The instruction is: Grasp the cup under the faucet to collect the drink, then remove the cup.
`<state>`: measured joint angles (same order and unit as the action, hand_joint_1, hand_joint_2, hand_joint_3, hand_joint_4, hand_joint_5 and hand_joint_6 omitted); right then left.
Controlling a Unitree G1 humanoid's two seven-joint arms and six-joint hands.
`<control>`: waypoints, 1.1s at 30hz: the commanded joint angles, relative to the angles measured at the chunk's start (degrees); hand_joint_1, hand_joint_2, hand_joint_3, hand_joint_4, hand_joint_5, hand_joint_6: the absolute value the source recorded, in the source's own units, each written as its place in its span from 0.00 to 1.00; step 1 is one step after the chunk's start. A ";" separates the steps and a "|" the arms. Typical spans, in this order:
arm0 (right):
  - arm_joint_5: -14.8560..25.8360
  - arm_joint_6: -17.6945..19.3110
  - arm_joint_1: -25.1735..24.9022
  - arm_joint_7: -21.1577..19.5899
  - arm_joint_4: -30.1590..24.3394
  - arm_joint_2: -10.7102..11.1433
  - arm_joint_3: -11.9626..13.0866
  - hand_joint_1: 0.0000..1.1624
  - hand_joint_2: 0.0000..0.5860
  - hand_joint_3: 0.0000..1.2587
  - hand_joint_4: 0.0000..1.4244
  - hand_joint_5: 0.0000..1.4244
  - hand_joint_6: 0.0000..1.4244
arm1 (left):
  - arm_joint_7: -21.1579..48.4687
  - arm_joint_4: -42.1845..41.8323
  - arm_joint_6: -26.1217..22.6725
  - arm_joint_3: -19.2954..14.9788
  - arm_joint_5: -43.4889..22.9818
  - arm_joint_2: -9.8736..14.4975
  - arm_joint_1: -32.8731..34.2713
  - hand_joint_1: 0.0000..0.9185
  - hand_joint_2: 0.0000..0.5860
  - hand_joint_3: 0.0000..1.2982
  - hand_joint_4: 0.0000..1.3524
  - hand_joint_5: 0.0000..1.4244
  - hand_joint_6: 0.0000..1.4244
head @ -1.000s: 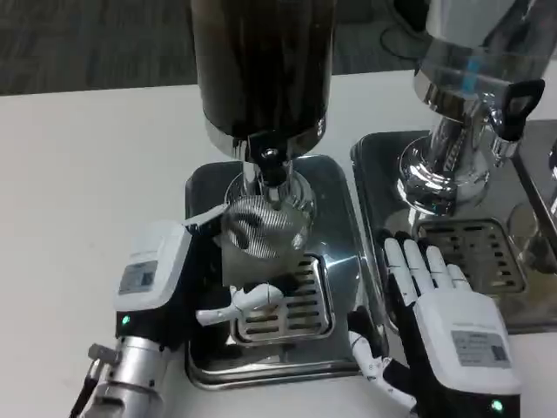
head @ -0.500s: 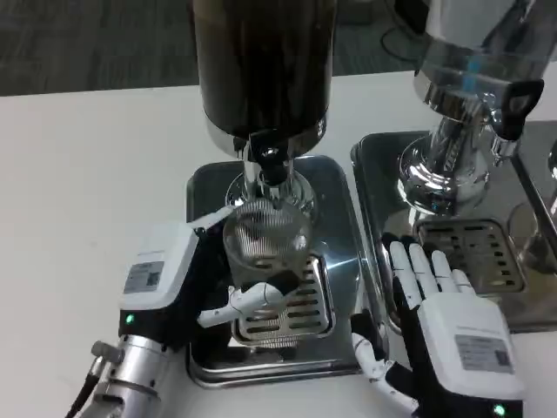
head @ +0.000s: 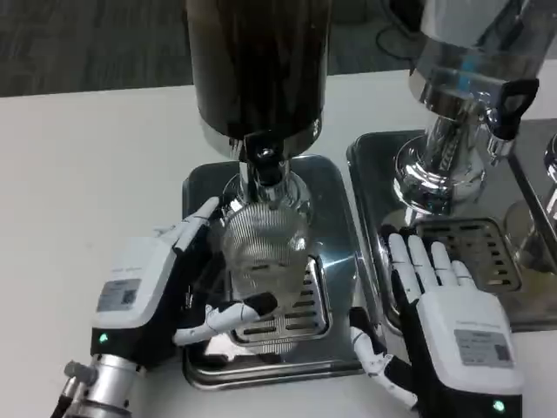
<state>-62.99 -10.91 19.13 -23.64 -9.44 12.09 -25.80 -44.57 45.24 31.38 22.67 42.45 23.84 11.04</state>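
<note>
Ribbed clear cup point(head: 264, 244): under chrome faucet point(head: 264, 161), on slotted steel drip tray point(head: 335, 261). Left hand point(head: 161, 287) letting go of it; right hand point(head: 444, 309) flat, released.

A single head view looks steeply down and forward from above the near edge of the white worktop point(head: 78, 157). It sits close: the left hand point(head: 144, 292) and right hand point(head: 452, 326) fill the near corners, and the dark drink dispenser point(head: 257, 70) rises past the top edge. The second dispenser point(head: 461, 96) is cropped at the far right, with dark carpet point(head: 87, 43) beyond.
</note>
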 commanded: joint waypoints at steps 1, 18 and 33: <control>-0.59 0.42 0.06 -0.21 -0.69 0.82 -0.05 0.17 0.69 0.00 0.00 0.00 0.05 | -0.31 -4.85 0.78 -4.64 -3.80 2.11 -4.10 0.00 0.00 0.05 0.05 0.24 0.17; -9.39 -5.66 -1.47 2.36 0.32 1.76 -1.49 0.13 0.65 0.00 0.00 0.00 0.00 | 6.77 -16.38 -1.90 -13.35 -7.03 6.30 -15.11 0.00 0.07 0.00 0.00 0.00 0.00; -8.93 -7.32 -1.04 2.32 -0.09 0.89 -1.63 0.13 0.68 0.00 0.00 0.00 0.00 | 39.65 -26.90 15.83 -17.93 -45.57 5.77 -14.44 0.00 0.16 0.00 0.00 0.05 0.03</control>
<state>-71.95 -17.71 18.01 -21.51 -9.36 13.39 -27.51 -12.93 19.68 45.93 4.51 5.01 29.97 -4.44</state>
